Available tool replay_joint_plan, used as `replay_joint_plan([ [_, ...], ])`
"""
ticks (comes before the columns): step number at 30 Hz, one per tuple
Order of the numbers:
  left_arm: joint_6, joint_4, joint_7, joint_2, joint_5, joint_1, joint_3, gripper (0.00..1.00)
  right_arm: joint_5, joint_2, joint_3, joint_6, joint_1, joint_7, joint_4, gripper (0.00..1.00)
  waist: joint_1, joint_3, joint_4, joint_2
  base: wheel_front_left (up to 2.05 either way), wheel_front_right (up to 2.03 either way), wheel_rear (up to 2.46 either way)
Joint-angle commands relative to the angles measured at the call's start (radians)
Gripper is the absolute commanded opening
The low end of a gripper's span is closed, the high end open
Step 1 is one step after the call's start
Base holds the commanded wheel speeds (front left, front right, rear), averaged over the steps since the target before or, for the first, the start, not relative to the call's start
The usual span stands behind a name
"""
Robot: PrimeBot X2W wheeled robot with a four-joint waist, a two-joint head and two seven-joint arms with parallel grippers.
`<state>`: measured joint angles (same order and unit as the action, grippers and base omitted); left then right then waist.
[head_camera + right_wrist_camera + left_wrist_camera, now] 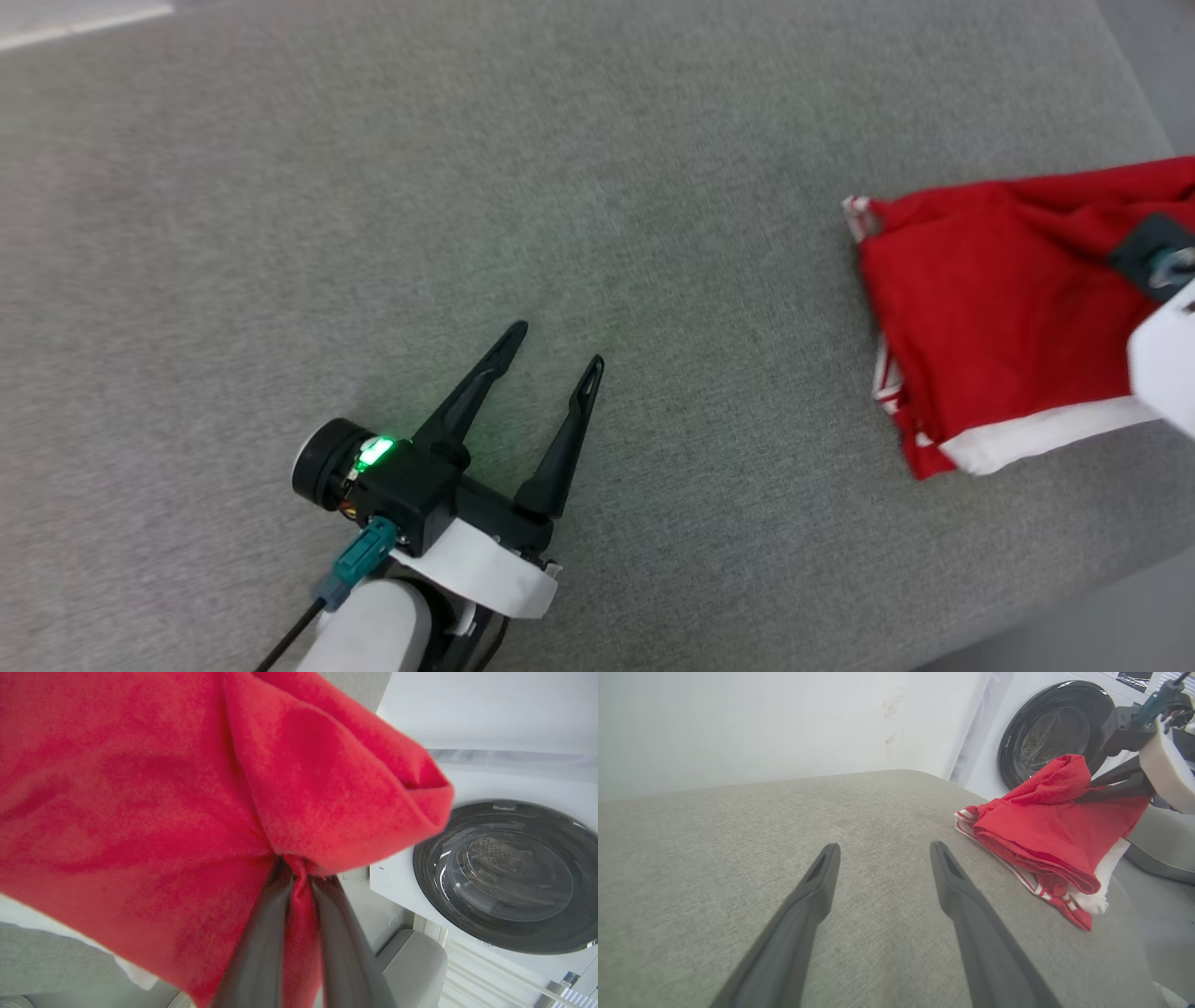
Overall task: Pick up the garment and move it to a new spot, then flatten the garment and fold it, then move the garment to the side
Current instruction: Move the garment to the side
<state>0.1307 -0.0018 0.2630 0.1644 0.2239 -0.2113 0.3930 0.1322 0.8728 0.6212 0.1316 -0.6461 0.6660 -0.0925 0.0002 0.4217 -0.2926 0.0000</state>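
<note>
Item 1, counter [467,168]: I see a grey woven fabric top with rounded edges. One end reaches toward the washing machine [1055,728].

Item 2, washing machine: white front-loader with a dark round door that is closed. It stands just past the counter's end.

Item 3, wall [738,718]: pale and plain, with a few faint scuffs. It runs behind the counter up to the washing machine.

Item 4, grey padded piece [411,961]: low, set below the washing machine's door. I cannot tell what it is.

Item 5, garment [990,317]: red, loosely folded, with white panel and striped trim showing at its edges. It sits on the counter's end nearest the washing machine, with one fold raised off the fabric top.

Item 6, right gripper [292,865]: fingers clenched on that raised red fold, between the garment and the washing machine.

Item 7, left gripper [557,345]: fingers released and spread, nothing between them. It hangs over bare counter, well apart from the garment, on the side away from the washing machine.
</note>
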Motion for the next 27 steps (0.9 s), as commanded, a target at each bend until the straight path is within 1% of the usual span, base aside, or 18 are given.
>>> replay_joint_plan([
  [1, -0.001, -0.01, 0.002, 0.015, -0.006, -0.027, 0.006, 1.0, -0.006, 0.01, -0.031, -0.002, -0.02, -0.045, -0.047, 0.0, -0.0002, 0.095, -0.058, 0.0, 0.0, 0.0, 0.0],
  [6, -0.001, -0.041, 0.002, 0.046, -0.009, -0.07, 0.023, 1.0, -0.041, 0.031, -0.13, -0.002, -0.025, -0.199, -0.195, 0.0, -0.0002, 0.168, -0.045, 0.0, 0.0, 0.0, 0.0],
  [9, -0.001, -0.059, 0.002, 0.065, -0.011, -0.084, 0.023, 1.0, -0.073, 0.022, -0.192, -0.002, -0.034, -0.282, -0.273, 0.0, -0.0002, 0.201, -0.037, 0.0, 0.0, 0.0, 0.0],
  [16, -0.002, -0.09, -0.002, 0.107, -0.023, -0.092, 0.012, 1.0, -0.142, -0.037, -0.343, -0.002, -0.056, -0.425, -0.426, 0.0, -0.0002, 0.255, -0.023, 0.0, 0.0, 0.0, 0.0],
  [22, -0.002, -0.094, -0.002, 0.117, -0.017, -0.086, -0.001, 1.0, -0.207, -0.091, -0.411, -0.002, -0.075, -0.484, -0.507, 0.0, -0.0002, 0.258, -0.016, 0.0, 0.0, 0.0, 0.0],
  [23, -0.002, -0.092, -0.002, 0.116, -0.017, -0.083, -0.002, 1.0, -0.218, -0.099, -0.421, -0.002, -0.079, -0.49, -0.515, 0.53, -0.0002, 0.251, -0.015, 0.0, 0.0, 0.0, 0.0],
  [24, -0.002, -0.09, -0.002, 0.112, -0.017, -0.079, -0.001, 1.0, -0.223, -0.107, -0.429, -0.002, -0.079, -0.495, -0.523, 1.0, -0.0002, 0.244, -0.014, 0.0, 0.0, 0.0, 0.0],
  [27, -0.002, -0.091, -0.001, 0.092, -0.016, -0.068, 0.002, 1.0, -0.243, -0.123, -0.442, -0.002, -0.077, -0.509, -0.533, 1.0, -0.0002, 0.207, -0.007, 0.0, 0.0, 0.0, 0.0],
])
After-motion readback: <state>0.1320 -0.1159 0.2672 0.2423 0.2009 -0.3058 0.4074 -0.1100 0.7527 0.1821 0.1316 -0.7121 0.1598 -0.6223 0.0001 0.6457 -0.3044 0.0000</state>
